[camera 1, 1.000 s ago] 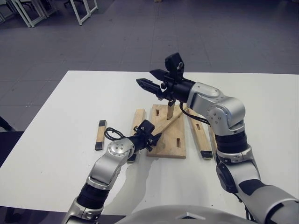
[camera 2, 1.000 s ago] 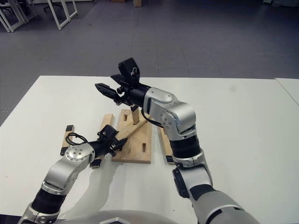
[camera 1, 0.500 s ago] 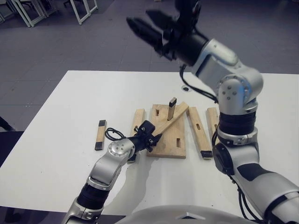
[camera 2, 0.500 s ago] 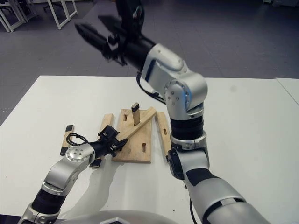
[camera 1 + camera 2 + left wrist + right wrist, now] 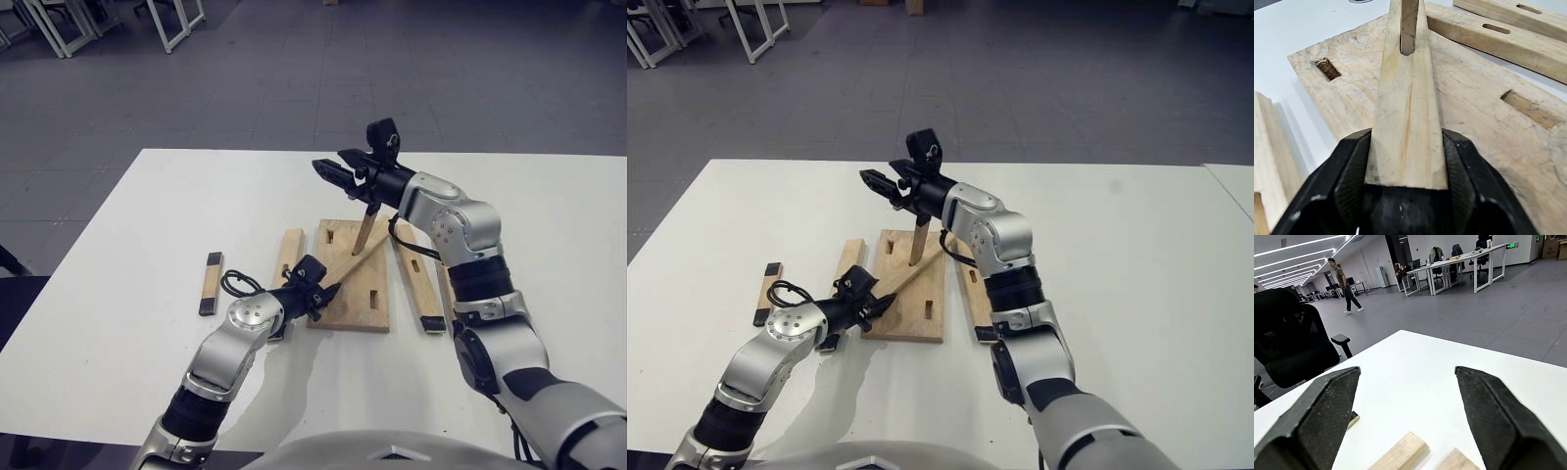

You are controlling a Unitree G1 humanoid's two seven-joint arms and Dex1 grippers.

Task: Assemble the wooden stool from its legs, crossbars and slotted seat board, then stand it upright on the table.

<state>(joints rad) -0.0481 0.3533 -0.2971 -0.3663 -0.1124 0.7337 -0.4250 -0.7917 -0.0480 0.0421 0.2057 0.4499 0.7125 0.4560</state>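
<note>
The slotted seat board [image 5: 364, 294] lies flat on the white table [image 5: 137, 235]. My left gripper [image 5: 321, 291] rests at its near left corner, shut on the end of a slotted wooden crossbar [image 5: 1408, 117] that slants across the board toward the far right. A short wooden leg [image 5: 364, 233] stands in the crossbar's slot, leaning slightly, its top just under my right wrist. My right gripper [image 5: 330, 161] hangs above the board's far edge, open, with nothing between its fingers [image 5: 1327, 416].
A leg [image 5: 288, 251] lies left of the board and a short black-tipped piece [image 5: 209, 282] farther left. Two slotted legs [image 5: 416, 279] lie along the board's right side. The table's far edge is beyond the right gripper.
My right arm swung high above the table, then came back down over the standing leg, open throughout. The leg now leans slightly. My left gripper and its crossbar stayed put.
</note>
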